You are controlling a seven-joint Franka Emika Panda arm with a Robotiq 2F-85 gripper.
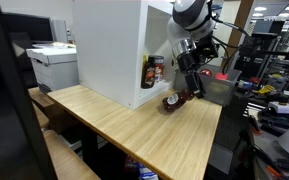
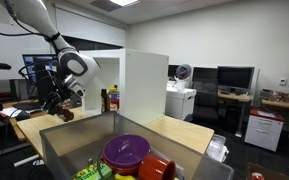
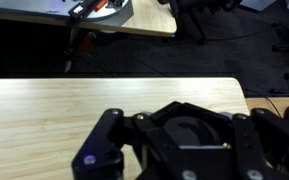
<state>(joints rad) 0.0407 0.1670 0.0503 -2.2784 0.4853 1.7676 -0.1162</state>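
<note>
The gripper (image 1: 187,88) hangs low over the light wooden surface (image 1: 134,128) with its jaws brought together. From its tips hangs a small dark reddish-brown bottle (image 1: 172,102). It hangs close to the surface's far edge, just off the open front of a tall white open-fronted box (image 1: 109,45). The wrist view shows the gripper's dark body above bare wood.

The bottle looks small, low and probably light. It has a wide body and a narrower neck, likely stiff rather than soft. A hold across its body, from above, looks the most workable. A smooth body could slip out of a narrow pinch, so a square, centred grip would matter.

Inside the box stands a dark bottle with a red and pale label (image 1: 155,70); its writing is too small to read. In an exterior view a grey plastic bin (image 2: 59,140) in the foreground holds a purple bowl (image 2: 127,150). No brand or lettering is legible anywhere.
</note>
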